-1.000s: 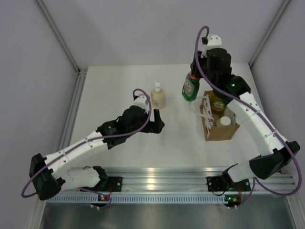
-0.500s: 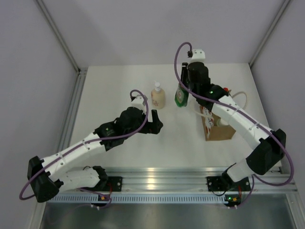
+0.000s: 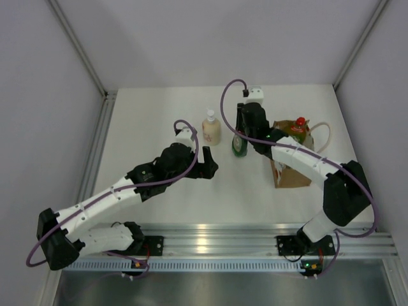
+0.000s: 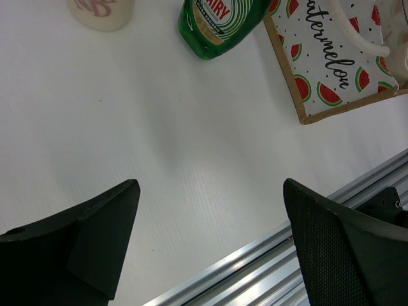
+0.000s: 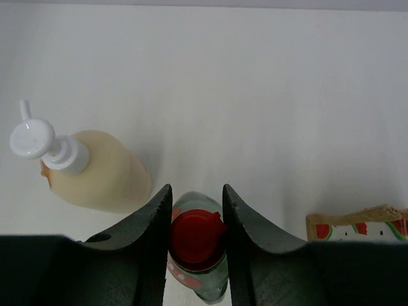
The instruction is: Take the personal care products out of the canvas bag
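Observation:
My right gripper [image 3: 240,132] is shut on the red cap [image 5: 196,236] of the dark green bottle [image 3: 239,146], which hangs upright low over the table between the cream pump bottle [image 3: 211,129] and the canvas bag [image 3: 294,176]. The wrist view shows the fingers of that gripper [image 5: 196,189] pressing the cap from both sides, with the cream bottle [image 5: 102,177] to the left. A yellow bottle with a red cap [image 3: 298,126] stands in the bag. My left gripper [image 3: 211,167] is open and empty over bare table. In its wrist view that gripper [image 4: 210,186] looks at the green bottle [image 4: 217,25] and the bag's watermelon-print panel [image 4: 338,57].
The bag's white handle [image 3: 322,137] loops out to the right. My right forearm [image 3: 299,159] crosses over the bag's opening. An aluminium rail [image 3: 217,236] runs along the near table edge. Grey walls close in the left, right and back.
The right gripper carried the green bottle mostly straight down, between the bag and the cream bottle. The left arm has barely moved.

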`<state>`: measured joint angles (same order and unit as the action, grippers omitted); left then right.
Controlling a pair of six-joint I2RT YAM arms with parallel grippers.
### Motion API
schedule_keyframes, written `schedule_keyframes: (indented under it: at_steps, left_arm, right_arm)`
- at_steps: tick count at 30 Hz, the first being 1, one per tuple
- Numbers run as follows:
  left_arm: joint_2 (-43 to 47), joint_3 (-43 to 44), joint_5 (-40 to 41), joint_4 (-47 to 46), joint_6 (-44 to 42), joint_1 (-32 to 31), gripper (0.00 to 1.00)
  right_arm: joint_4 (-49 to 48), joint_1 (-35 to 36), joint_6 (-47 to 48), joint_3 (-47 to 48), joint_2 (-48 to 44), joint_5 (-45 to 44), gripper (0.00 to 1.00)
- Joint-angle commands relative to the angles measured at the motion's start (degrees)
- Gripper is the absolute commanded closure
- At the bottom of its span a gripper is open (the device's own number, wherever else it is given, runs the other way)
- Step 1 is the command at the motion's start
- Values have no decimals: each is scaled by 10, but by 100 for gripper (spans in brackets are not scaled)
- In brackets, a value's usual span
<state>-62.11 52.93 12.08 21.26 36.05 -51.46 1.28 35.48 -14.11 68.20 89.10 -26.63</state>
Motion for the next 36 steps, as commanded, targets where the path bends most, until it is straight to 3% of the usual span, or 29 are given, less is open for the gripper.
schedule_keyframes:
  at_steps: [1, 5, 8, 10, 12, 13, 19, 24, 29, 33, 36]
  left_arm:
    - [-2, 1, 8, -6, 5, -1, 2]
    - [-1, 0, 8, -6, 4, -1, 2]
    - [-2, -1, 10, -7, 6, -1, 2]
    - [-4, -1, 10, -7, 8, -1, 2]
    - [-7, 0, 8, -6, 8, -1, 2]
    - [-8, 1, 8, -7, 9, -1, 2]
    - [-20, 11, 1, -7, 8, -1, 2]
    - [-42, 34, -21, -9, 14, -1, 2]
    - [-75, 57, -51, -24, 16, -2, 2]
    - [-98, 71, -71, -34, 17, -2, 2]
    - [-107, 73, -70, -34, 15, -2, 2]
  right_arm:
    - [-158, 13, -14, 4, -2, -14, 100]
    - [-176, 13, -11, -13, 8, -11, 99]
    - [-178, 17, -11, -17, 13, -19, 85]
    - [-176, 20, -8, -17, 14, -18, 83]
    - [-174, 22, -8, -17, 13, -18, 64]
    - [-172, 23, -7, -17, 12, -18, 49]
    - [-148, 24, 6, 0, -9, -19, 26]
    - [-118, 17, 26, 1, -49, -25, 28]
    - [-87, -27, 28, -45, -146, -7, 28]
    - [-16, -115, 29, -74, -211, 36, 28]
    - [-14, -175, 49, -105, -254, 71, 29]
